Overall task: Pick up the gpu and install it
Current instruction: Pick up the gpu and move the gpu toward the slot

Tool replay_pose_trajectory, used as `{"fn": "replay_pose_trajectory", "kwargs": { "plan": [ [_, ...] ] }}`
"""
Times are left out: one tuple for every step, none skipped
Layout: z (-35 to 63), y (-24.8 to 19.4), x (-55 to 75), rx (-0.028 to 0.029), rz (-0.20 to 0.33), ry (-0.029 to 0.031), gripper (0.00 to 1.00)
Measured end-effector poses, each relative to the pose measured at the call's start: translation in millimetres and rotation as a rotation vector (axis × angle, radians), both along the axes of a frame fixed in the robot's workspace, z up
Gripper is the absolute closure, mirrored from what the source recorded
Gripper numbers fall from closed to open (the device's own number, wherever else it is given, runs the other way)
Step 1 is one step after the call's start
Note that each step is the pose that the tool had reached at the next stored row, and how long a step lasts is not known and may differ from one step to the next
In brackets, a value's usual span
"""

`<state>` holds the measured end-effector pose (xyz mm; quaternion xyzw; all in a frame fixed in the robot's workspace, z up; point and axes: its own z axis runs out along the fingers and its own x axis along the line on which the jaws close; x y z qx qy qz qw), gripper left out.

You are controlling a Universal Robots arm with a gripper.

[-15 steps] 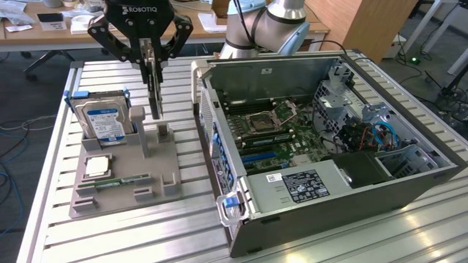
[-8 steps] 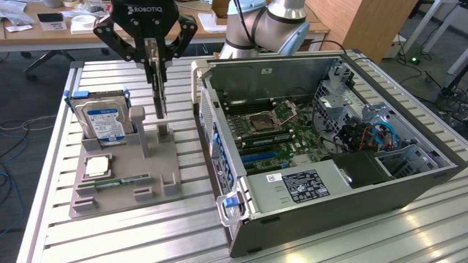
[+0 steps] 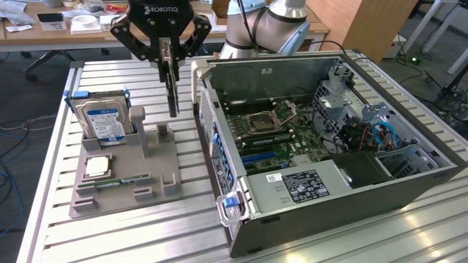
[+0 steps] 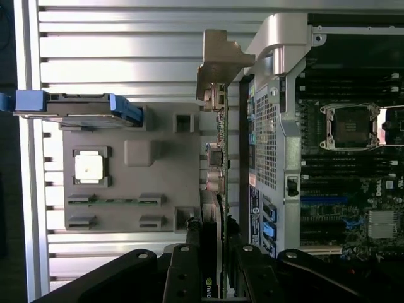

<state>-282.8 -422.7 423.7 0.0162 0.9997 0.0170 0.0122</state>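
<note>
Gripper (image 3: 169, 55) is closed on the top edge of the graphics card (image 3: 172, 90). The card hangs edge-on above the grey holder (image 3: 117, 181), just beside the open computer case (image 3: 329, 181). Judgement: light, stiff, thin and fragile. Bare board edges are the proper hold, clear of the fan and contacts. Its metal bracket (image 4: 221, 60) may snag the case wall.

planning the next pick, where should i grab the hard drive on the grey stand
The top edge, from straight above, pinching the two flat faces. The hard drive stands upright with its foot in the grey stand, so the upper half is free.
</note>
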Motion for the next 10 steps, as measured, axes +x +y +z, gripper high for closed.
{"fn": "replay_pose_trajectory", "kwargs": {
  "plan": [
    [0.0,0.0,2.6,0.0001,0.000,0.0000,0.74],
    [0.0,0.0,5.2,0.0000,0.000,-0.0001,0.74],
    [-0.1,0.0,7.2,0.0001,0.000,-0.0001,0.74],
    [-0.1,0.0,9.2,0.0000,0.000,-0.0001,0.74],
    [-0.1,0.0,11.0,0.0001,0.000,-0.0001,0.74],
    [0.0,0.0,13.0,0.0000,0.000,0.0000,0.74],
    [0.0,0.0,14.8,0.0000,0.000,0.0000,0.74],
    [-0.1,0.0,16.8,0.0000,0.000,-0.0001,0.74],
    [-0.1,0.0,18.8,0.0001,0.000,-0.0001,0.74],
    [0.0,0.0,20.6,0.0001,0.000,0.0000,0.74]
  ]
}}
